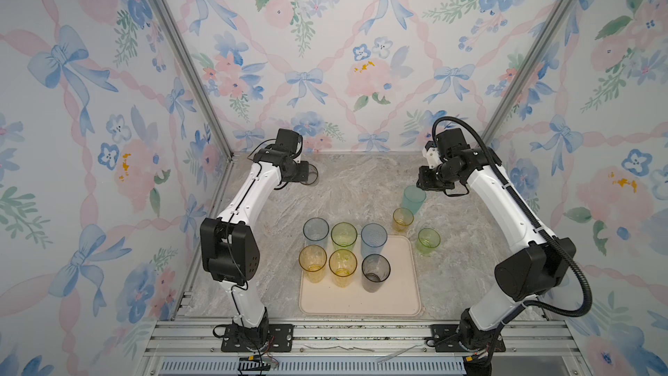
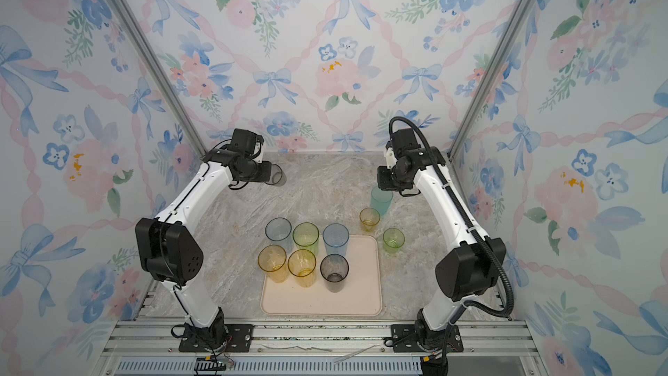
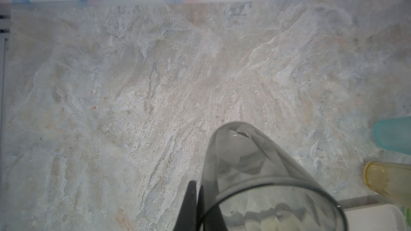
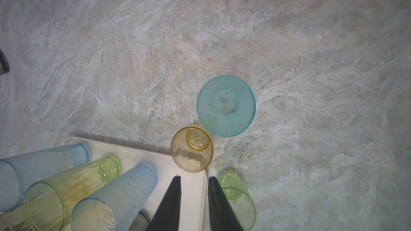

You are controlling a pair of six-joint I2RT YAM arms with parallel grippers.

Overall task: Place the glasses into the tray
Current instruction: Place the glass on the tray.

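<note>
Closest to the left wrist lens is the smoky tumbler (image 3: 262, 174), short, faceted, see-through grey. The left jaws are closed tight on its wall near the rim. In both top views it is above the left half of the counter (image 1: 361, 189), well apart from the tray (image 1: 361, 298). Its base is clear of the surface.

Six tall glasses stand in the tray in two rows, crowded toward its far left. The far row is the pale blue tumbler (image 1: 315, 229), green tumbler (image 1: 343, 236) and ribbed blue tumbler (image 1: 374, 240). The nearer row is the amber tumbler (image 1: 312, 264), yellow tumbler (image 1: 342, 267) and grey tumbler (image 1: 376, 273). The tray's near part is bare. By my count six of ten are home, a little past halfway.

Three more wait outside besides the held one. The tall teal tumbler (image 4: 225, 105) stands on the counter beyond the tray's far right corner. The short amber cup (image 4: 189, 154) is just beside that corner, and the short green cup (image 4: 238, 196) just beside the tray's right edge. The right jaws hang above these three, part open with a clear gap and nothing in it.

All the glasses look like thin tinted plastic, tapering to a narrower base. The teal and blue ones carry fine wavy ribbing, the amber and smoky cups broad facets. The tray is matte cream, round-cornered and low-rimmed. The counter has a mottled grey-beige stone pattern.
</note>
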